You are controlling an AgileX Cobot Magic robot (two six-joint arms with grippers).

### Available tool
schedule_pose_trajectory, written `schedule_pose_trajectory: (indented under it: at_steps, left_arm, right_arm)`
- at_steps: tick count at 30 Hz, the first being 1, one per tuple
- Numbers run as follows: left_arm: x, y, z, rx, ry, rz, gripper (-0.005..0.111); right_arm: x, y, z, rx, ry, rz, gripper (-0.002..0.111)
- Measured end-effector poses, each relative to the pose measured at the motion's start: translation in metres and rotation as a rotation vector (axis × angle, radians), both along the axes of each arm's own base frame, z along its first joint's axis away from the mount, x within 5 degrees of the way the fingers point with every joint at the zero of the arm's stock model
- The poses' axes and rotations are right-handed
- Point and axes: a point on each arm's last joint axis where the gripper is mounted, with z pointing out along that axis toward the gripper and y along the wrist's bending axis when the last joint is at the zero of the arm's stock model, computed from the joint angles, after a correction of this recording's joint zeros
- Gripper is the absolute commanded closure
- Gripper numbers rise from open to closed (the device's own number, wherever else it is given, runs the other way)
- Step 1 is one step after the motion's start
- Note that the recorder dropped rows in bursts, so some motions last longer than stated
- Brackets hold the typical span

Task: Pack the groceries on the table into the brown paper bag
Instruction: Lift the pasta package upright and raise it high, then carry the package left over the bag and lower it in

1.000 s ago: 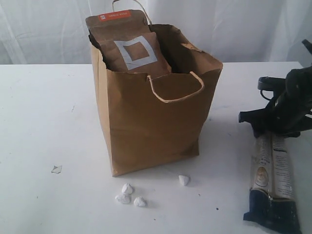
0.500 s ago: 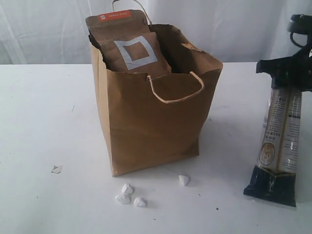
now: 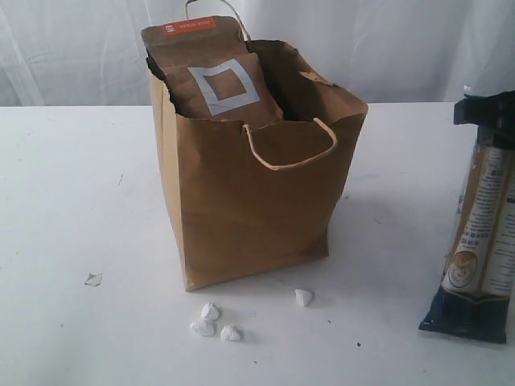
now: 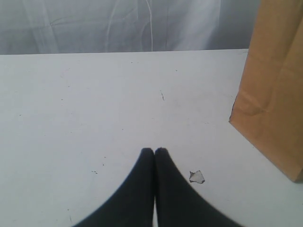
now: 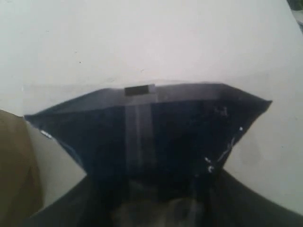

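Right gripper (image 5: 156, 201) pinching the noodle packet (image 3: 483, 233) by its top end. The packet hangs upright, right of the paper bag (image 3: 249, 201) and apart from it. Left gripper (image 4: 155, 158) pressed together, empty, over the table (image 4: 94, 94) beside the bag. Pouch (image 3: 213, 76) sticks out of the bag top. White crumbs (image 3: 213, 322) just in front of the bag.

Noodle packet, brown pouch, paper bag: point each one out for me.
noodle packet (image 3: 483, 233), exterior view, on its pale printed middle.
brown pouch (image 3: 224, 84), exterior view, inside its grey square.
paper bag (image 3: 249, 217), exterior view, on its front wall.
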Motion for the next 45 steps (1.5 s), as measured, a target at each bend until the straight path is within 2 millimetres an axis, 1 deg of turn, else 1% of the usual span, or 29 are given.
schedule_pose_trajectory:
  at_steps: [7,16,23,27,30,35,38,41,45]
  left_arm:
    - [0.0,0.0,0.0,0.0,0.0,0.0,0.107]
    - [0.0,0.0,0.0,0.0,0.0,0.0,0.107]
    - [0.0,0.0,0.0,0.0,0.0,0.0,0.107]
    - [0.0,0.0,0.0,0.0,0.0,0.0,0.107]
    - [0.0,0.0,0.0,0.0,0.0,0.0,0.107]
    - [0.0,0.0,0.0,0.0,0.0,0.0,0.107]
    - [0.0,0.0,0.0,0.0,0.0,0.0,0.107]
    - [0.0,0.0,0.0,0.0,0.0,0.0,0.107]
    - [0.0,0.0,0.0,0.0,0.0,0.0,0.107]
  right_arm:
    - [-0.02,0.003,0.025,0.009,-0.1,0.047,0.108]
    - [-0.038,0.005,0.043,0.013,-0.165,0.083,0.108]
    - [-0.054,0.012,0.059,0.015,-0.241,0.169,0.108]
    - [-0.059,0.021,0.078,-0.036,-0.317,0.255,0.108]
    - [-0.063,0.028,0.097,-0.076,-0.391,0.315,0.108]
    - [-0.07,0.038,0.135,-0.102,-0.534,0.379,0.108]
    - [-0.075,0.045,0.153,-0.141,-0.615,0.434,0.108]
    - [-0.081,0.052,0.168,-0.166,-0.694,0.479,0.108]
    - [-0.087,0.06,0.187,-0.157,-0.777,0.516,0.108]
